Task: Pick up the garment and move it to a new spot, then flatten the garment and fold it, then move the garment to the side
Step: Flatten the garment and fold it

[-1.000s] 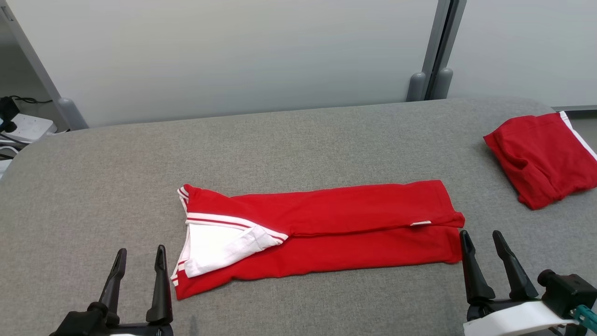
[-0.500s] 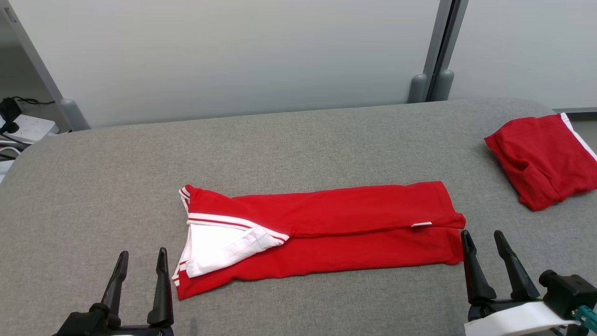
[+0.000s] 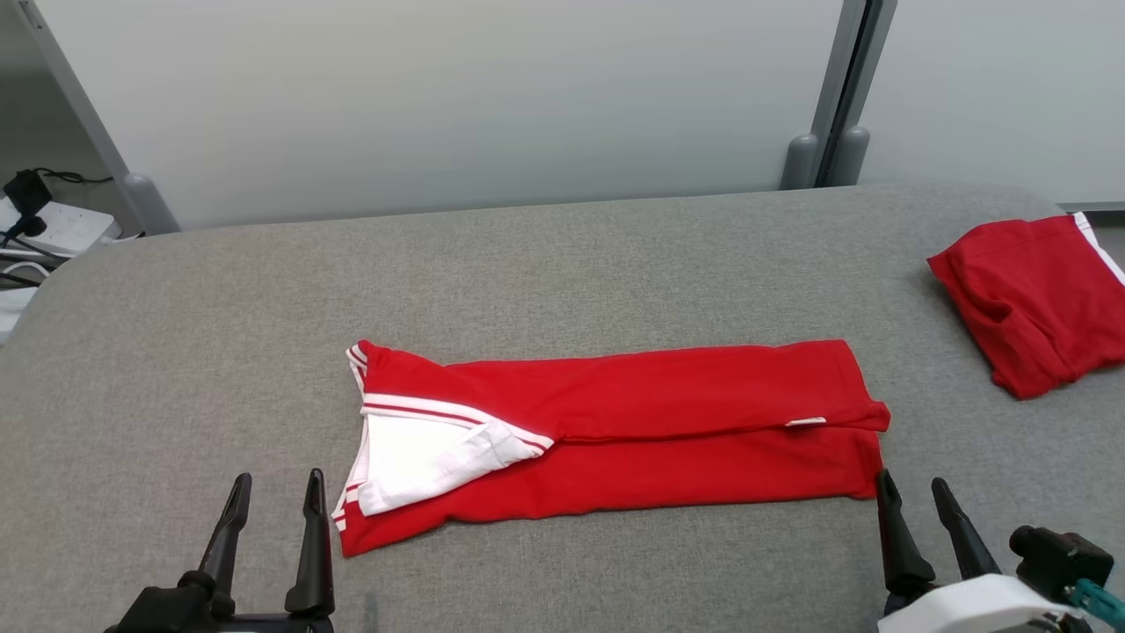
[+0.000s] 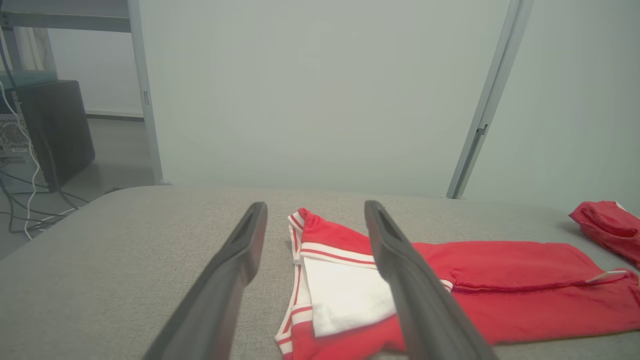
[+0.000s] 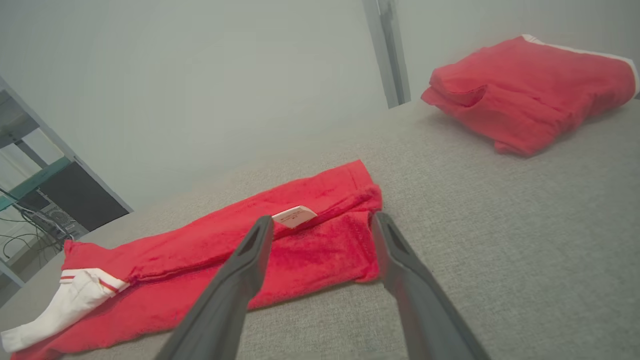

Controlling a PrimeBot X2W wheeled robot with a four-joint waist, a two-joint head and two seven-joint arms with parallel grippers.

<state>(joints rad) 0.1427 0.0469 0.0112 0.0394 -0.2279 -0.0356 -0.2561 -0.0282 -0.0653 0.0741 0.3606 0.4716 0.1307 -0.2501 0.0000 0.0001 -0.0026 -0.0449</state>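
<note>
A red garment [image 3: 668, 431] with white striped trim lies folded into a long band across the middle of the grey table [image 3: 545, 264]; its white panel [image 3: 422, 457] is at the left end. My left gripper [image 3: 277, 483] stands open just left of the garment's near-left corner, nothing between its fingers. My right gripper [image 3: 910, 483] is open too, just in front of the garment's near-right corner. The left wrist view shows the garment's striped end [image 4: 345, 280] behind the open fingers [image 4: 400, 260]. In the right wrist view the garment's right end [image 5: 325, 240] and its white label [image 5: 294, 216] lie between the fingertips.
A second red garment [image 3: 1037, 299] lies bunched at the table's far right edge; it shows in the right wrist view [image 5: 525, 85] too. Pale partition walls [image 3: 439, 97] stand behind the table. Cables and a power strip [image 3: 44, 224] sit on the floor at far left.
The whole head view has shifted slightly, so the camera moved. The right gripper sits lower in the picture, drawn back a little from the garment. The garment lies as before.
</note>
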